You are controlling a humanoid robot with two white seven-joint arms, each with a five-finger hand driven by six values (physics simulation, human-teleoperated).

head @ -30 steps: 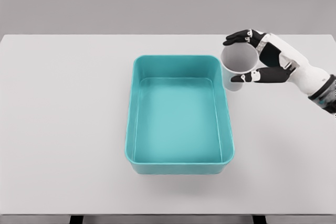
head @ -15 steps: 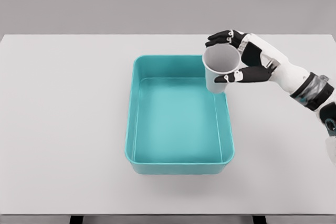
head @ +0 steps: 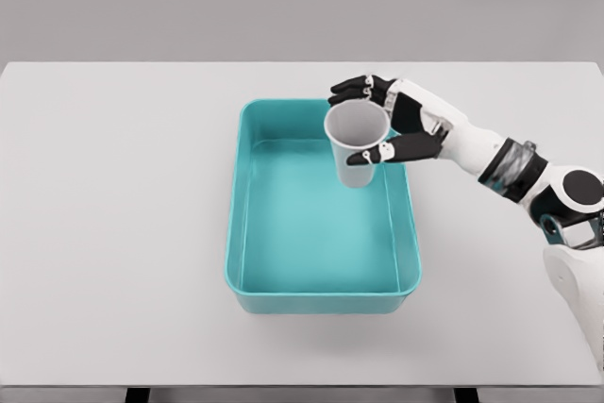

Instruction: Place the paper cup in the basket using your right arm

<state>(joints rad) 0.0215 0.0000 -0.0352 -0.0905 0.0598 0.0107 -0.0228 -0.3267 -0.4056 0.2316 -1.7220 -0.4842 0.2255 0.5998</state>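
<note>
From the head camera, a smooth, matte white table (head: 113, 233) fills most of the scene, its flat top running to a straight far edge under a plain grey backdrop. At its middle sits the basket (head: 241, 233), a teal rectangular tub with rounded corners, a thick rolled rim and slightly sloping walls; the plastic looks glossy and even, with a flat, paler floor inside.

The right hand (head: 392, 125) reaches in from the right side, on a white, hard-shelled forearm with a grey-banded wrist and rounded joint housings. Its palm plates are white and its fingers (head: 354, 87) black and jointed with small white pads near the tips. The hand is closed around the paper cup (head: 356, 139): the fingers curl over the far side of the rim while the thumb presses against the near side of the wall.

The cup is a plain white tapered cone, wider at its round open mouth and narrowing toward the base, with a dull, paper-like surface and a grey shaded interior. It is tilted so the mouth faces partly toward the camera. It hangs over the far right part of the basket's interior, just inside the right wall; whether its base touches the floor cannot be told
</note>
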